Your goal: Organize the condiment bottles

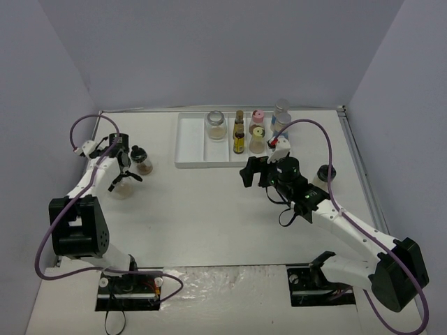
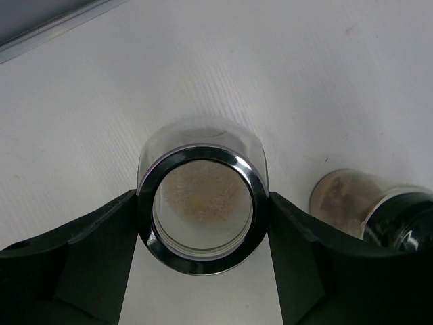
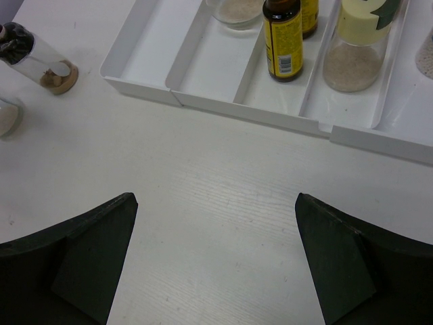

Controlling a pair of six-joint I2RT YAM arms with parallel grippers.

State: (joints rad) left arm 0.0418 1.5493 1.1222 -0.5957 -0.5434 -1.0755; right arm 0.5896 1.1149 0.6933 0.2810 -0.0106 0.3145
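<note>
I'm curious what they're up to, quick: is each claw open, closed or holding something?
Left gripper: closed on the clear jar of tan powder.
Right gripper: open, empty.

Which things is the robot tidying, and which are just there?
Job: clear jar in left gripper, black-capped bottle, amber bottles, pink-capped bottle, yellow-capped bottle, blue-labelled bottle, powder jar, dark-capped jar.
Just there: white tray, table.

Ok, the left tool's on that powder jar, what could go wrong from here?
The powder jar has a see-through lid on, but if that is loose, tilting the jar in the left tool could spill powder. The black-capped bottle stands close beside it, so a sideways swing might knock it over.
</note>
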